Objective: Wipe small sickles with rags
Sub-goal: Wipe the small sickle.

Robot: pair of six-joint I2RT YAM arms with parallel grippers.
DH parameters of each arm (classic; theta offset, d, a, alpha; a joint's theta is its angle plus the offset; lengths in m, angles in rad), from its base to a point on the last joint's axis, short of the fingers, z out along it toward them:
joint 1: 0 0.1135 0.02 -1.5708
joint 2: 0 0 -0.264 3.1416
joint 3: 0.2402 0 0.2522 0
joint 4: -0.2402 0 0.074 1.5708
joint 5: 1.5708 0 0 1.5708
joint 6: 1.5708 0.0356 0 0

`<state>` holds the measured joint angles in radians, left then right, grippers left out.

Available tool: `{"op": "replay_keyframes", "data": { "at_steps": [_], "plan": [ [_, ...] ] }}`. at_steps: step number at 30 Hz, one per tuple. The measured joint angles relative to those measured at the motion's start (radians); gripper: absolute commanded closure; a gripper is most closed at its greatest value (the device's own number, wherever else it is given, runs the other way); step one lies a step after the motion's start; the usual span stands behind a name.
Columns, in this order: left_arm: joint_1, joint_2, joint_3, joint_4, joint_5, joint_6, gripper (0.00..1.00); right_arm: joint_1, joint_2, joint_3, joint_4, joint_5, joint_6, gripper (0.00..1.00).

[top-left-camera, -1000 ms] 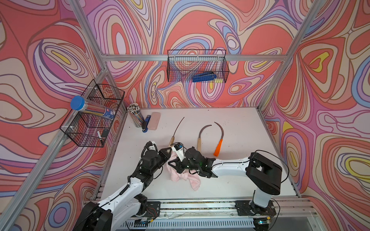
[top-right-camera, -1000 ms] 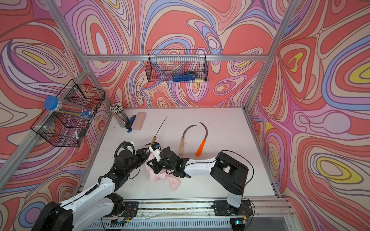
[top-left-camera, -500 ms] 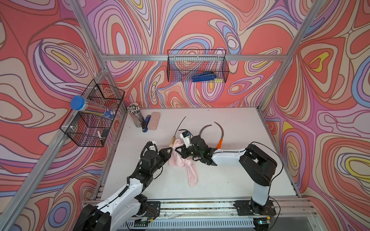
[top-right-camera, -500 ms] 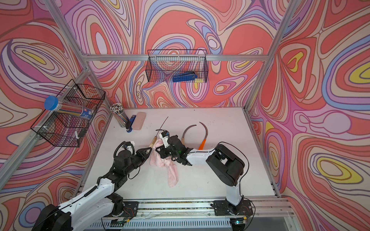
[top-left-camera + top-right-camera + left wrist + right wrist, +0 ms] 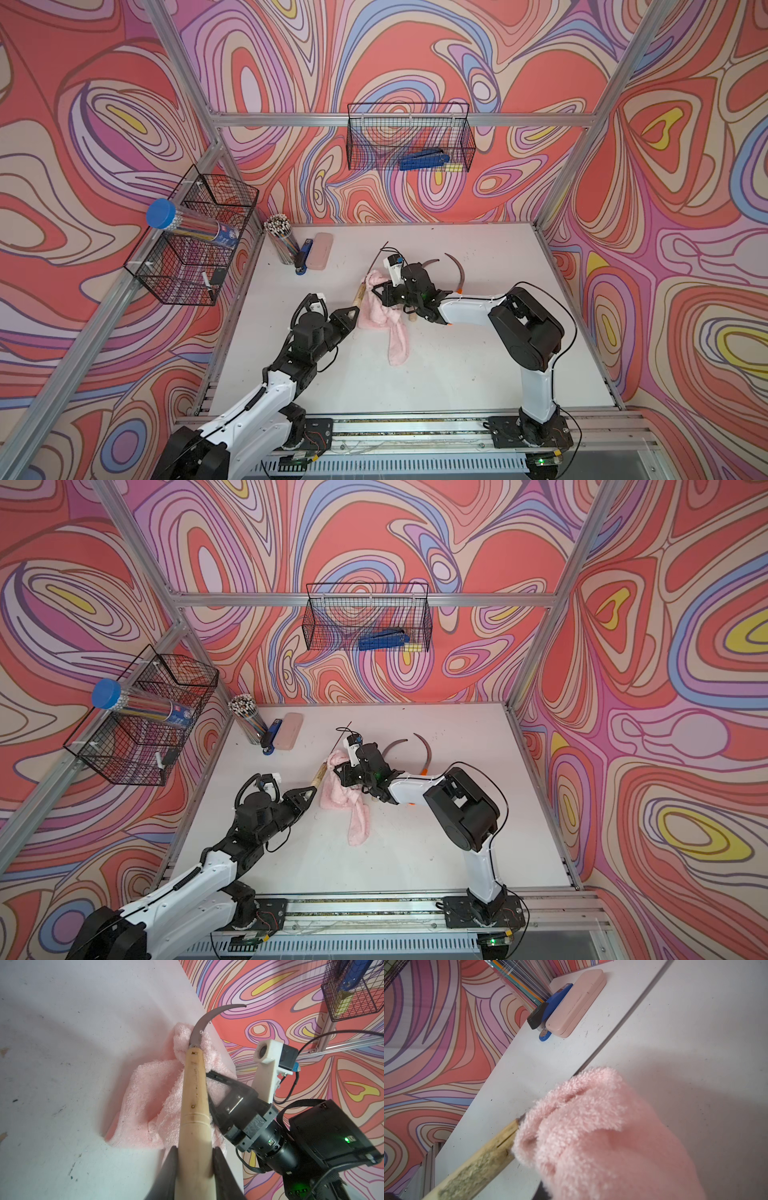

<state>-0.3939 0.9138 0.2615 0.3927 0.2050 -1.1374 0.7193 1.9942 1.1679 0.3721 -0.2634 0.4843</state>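
In both top views my left gripper (image 5: pixel 352 312) (image 5: pixel 309 791) is shut on the butt of a pale wooden-handled sickle (image 5: pixel 360 293) (image 5: pixel 320 773). Its dark blade points toward the back wall. The left wrist view shows the handle (image 5: pixel 194 1095) clamped in that gripper (image 5: pixel 195 1148). My right gripper (image 5: pixel 378 286) (image 5: pixel 340 771) is shut on the pink rag (image 5: pixel 380 316) (image 5: pixel 345 796), bunched against the blade's root (image 5: pixel 196 1036). The rag (image 5: pixel 591 1126) hides the right jaws. Two more sickles lie behind the right arm: a wooden-handled one (image 5: pixel 432 262) and an orange-handled one (image 5: pixel 457 268).
A pencil cup (image 5: pixel 282 245), a blue stapler (image 5: pixel 303 257) and a rigid pink case (image 5: pixel 322 251) stand at the table's back left corner. Wire baskets hang on the left wall (image 5: pixel 195 245) and the back wall (image 5: pixel 409 141).
My right gripper has slid the rag from near the handle's butt up along the sickle to the blade's root, toward the back. The rag's tail now trails forward. The left arm barely moved.
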Motion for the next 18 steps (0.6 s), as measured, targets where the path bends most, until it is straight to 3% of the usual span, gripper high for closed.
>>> {"op": "replay_keyframes", "data": {
  "at_steps": [4,13,18],
  "plan": [
    [0.000,0.024,0.000,0.011,-0.001,-0.001,1.00,0.037,-0.001,-0.015,0.010,0.000,0.000,1.00],
    [0.000,0.058,-0.001,0.030,-0.022,-0.003,1.00,0.248,-0.042,-0.100,0.036,0.031,-0.008,1.00],
    [0.000,0.044,-0.004,0.037,-0.022,-0.003,1.00,0.253,-0.061,-0.117,0.039,0.051,-0.007,1.00]
  ]
}}
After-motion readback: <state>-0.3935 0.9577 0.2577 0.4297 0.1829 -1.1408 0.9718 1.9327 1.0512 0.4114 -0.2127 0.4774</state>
